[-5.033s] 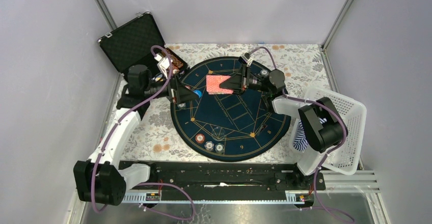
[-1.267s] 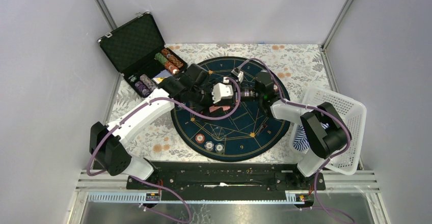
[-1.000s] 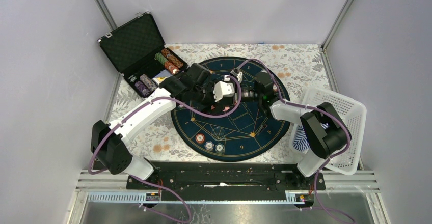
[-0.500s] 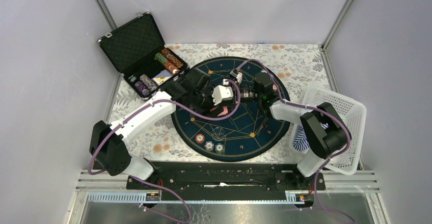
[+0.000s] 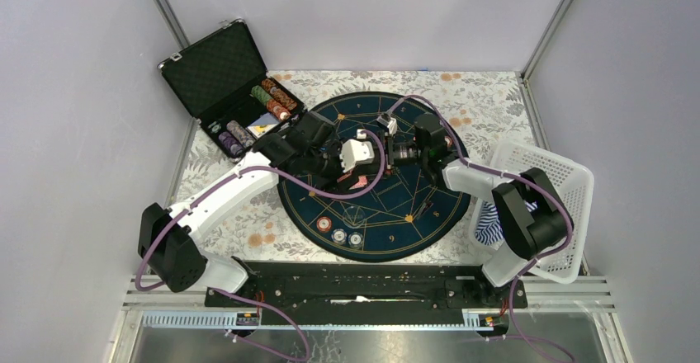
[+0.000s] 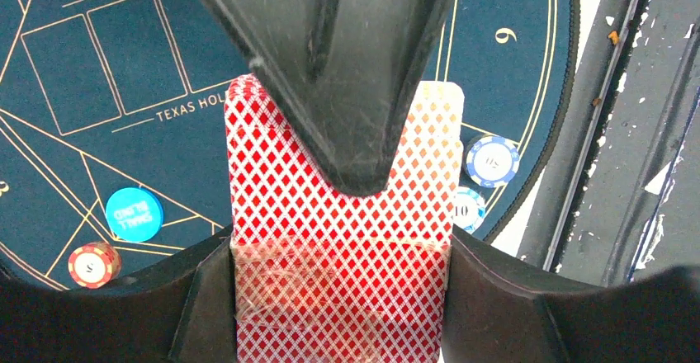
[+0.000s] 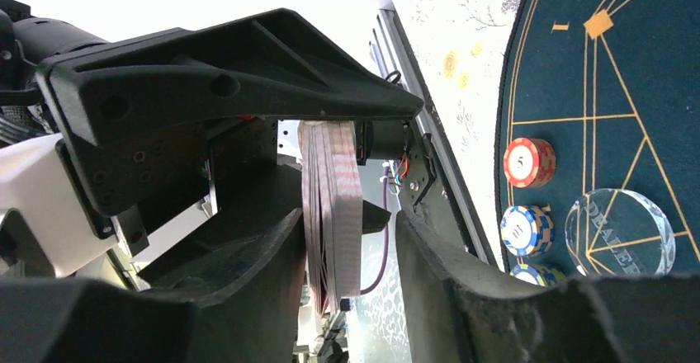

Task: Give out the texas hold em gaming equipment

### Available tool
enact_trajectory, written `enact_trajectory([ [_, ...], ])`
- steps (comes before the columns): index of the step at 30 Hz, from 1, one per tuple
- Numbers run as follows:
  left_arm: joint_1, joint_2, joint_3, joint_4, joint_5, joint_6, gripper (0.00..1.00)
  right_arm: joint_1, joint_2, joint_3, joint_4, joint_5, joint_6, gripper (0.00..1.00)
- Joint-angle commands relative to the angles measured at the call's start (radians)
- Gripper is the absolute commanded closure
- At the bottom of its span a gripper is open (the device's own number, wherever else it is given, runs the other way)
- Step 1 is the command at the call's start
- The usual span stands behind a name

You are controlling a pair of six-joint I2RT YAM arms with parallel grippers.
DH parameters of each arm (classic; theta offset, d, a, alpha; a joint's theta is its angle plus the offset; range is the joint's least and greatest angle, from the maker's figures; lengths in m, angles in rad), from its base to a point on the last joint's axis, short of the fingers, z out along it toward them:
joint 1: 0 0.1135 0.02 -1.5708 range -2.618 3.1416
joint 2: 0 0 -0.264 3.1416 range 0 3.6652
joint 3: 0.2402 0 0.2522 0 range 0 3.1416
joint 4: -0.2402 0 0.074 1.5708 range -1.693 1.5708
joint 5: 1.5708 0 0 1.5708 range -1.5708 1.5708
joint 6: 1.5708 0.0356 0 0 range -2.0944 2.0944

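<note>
White-walled booth (image 5: 82,132), floral tablecloth (image 5: 487,99); both arms meet over the round blue poker mat (image 5: 396,223), deck between them.

Mat print in gold reads "TEXAS HOL…" and "…M POKER", with a "6" or "9" near the rim. Open black case (image 5: 216,64) sits far left, off the mat, with rows of chips (image 5: 272,97) in its tray. White basket (image 5: 569,173) is at the right edge. Left gripper (image 6: 340,252) clamps the deck of red-backed playing cards (image 6: 272,181) by its side edges, held up over mid-mat. Right gripper (image 7: 348,219) straddles the same deck front to back, jaws apart, with a gap showing between the deck and one finger. On the mat:
- clear dealer button (image 7: 619,231) marked "DEALER"
- blue disc (image 6: 134,213) marked "SMALL BLIND"
- red chip (image 6: 88,264) just beside the disc
- blue-white chips (image 6: 493,161) at the near rim

A "10" is legible on one blue-white chip.
</note>
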Motion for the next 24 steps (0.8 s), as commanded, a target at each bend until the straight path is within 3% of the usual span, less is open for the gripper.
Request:
enact_trajectory([
  [1,0.02,-0.041,-0.003,0.041,0.055,-0.005,0.97,-0.036,-0.052,0.031,-0.036,-0.04,-0.056,0.51],
  [9,0.056,-0.049,-0.024,0.077,0.094,-0.034,1.0,-0.053,-0.068,0.043,-0.041,-0.052,-0.06,0.56],
  [13,0.058,-0.043,-0.03,0.081,0.092,-0.027,1.0,-0.052,-0.08,0.066,-0.044,-0.06,-0.055,0.41],
  [15,0.059,-0.036,-0.02,0.08,0.095,-0.024,1.0,-0.048,-0.077,0.081,-0.047,-0.047,-0.048,0.39],
  [24,0.059,-0.018,0.006,0.076,0.125,-0.035,1.0,-0.027,-0.016,0.11,-0.15,-0.02,-0.108,0.45],
])
